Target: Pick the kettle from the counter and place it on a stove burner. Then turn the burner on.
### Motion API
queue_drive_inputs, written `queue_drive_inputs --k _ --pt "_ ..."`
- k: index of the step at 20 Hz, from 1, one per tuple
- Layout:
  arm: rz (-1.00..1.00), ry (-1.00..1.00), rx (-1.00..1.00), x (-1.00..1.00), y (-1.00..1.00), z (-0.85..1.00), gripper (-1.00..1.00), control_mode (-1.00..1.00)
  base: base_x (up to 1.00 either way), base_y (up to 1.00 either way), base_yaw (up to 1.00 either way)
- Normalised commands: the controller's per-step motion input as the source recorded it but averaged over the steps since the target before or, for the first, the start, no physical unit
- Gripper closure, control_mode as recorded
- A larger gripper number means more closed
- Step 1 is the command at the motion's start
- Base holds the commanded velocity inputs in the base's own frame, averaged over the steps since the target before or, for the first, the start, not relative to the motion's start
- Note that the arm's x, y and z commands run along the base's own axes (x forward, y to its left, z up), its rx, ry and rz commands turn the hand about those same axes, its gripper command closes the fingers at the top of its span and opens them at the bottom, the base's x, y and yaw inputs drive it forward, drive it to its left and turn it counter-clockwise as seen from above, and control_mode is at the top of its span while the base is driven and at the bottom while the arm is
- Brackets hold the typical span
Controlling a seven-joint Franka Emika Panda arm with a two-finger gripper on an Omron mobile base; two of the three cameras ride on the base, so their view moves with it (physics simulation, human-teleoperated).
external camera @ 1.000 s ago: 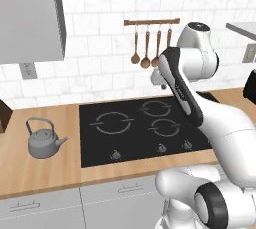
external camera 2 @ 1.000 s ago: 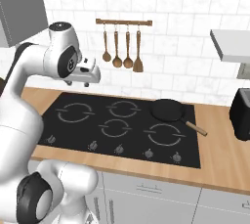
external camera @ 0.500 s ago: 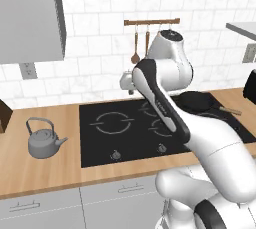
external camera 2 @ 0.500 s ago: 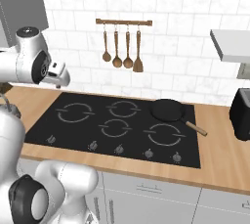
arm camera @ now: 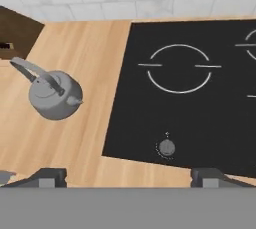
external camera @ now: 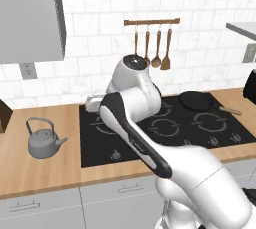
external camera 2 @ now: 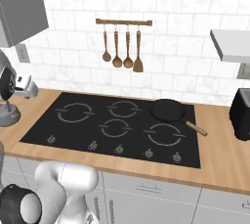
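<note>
no readable text, labels, brands, numbers or signs on anything

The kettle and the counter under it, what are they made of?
The kettle looks like dull grey metal: even grey body with a soft sheen and a broad strap-like handle. The counter looks like light-brown wood, since faint grain lines run along it, though it could be a wood-look surface.
</note>
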Motion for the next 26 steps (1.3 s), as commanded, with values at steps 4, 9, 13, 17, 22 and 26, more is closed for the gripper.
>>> queue_drive_inputs --k 4,9,13,17,22,26 --pt "0.3 0.0 0.0 0.0 1.0 -0.25 -1.0 -1.0 0.0 0.0 0.0" --pt "0.37 0.0 0.0 0.32 1.0 -0.16 -1.0 -1.0 0.0 0.0 0.0" --pt "0.35 0.0 -0.01 0.85 1.0 -0.2 -1.0 -1.0 0.0 0.0 0.0" --pt "0.11 0.03 -0.16 0.7 0.59 -0.29 -1.0 -1.0 0.0 0.0 0.0" --pt "0.0 0.03 -0.08 0.1 0.05 -0.03 -1.0 -1.0 0.0 0.0 0.0" --pt "0.0 0.0 -0.03 0.04 0.05 -0.13 -1.0 -1.0 0.0 0.0 0.0"
